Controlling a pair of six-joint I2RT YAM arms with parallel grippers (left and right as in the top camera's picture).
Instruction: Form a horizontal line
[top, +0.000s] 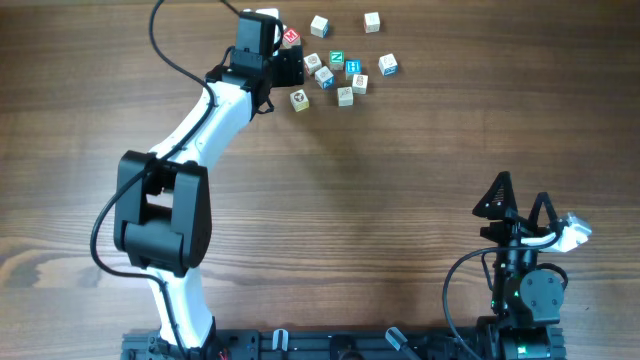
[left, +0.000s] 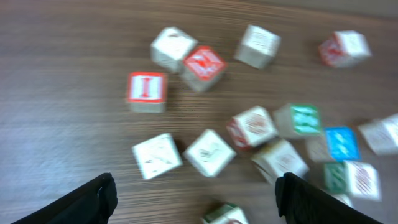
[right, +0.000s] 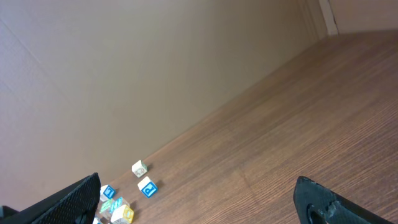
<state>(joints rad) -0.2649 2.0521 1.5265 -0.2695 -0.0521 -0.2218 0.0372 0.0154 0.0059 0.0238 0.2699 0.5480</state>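
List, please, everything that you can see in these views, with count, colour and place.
Table: one, brown wood grain, fills the overhead view.
Letter cubes: at least eleven, pale wood with red, green or blue faces, scattered loose at the table's far side; no row formed.
Wall: one, beige, beyond the table in the right wrist view.
Cables: two, black, one on each arm.
Left arm: one, white and black, stretched out to the cubes.
Left gripper: one, black, open above the cubes.
Right arm: one, black, at the near right corner.
Right gripper: one, black, open, empty.
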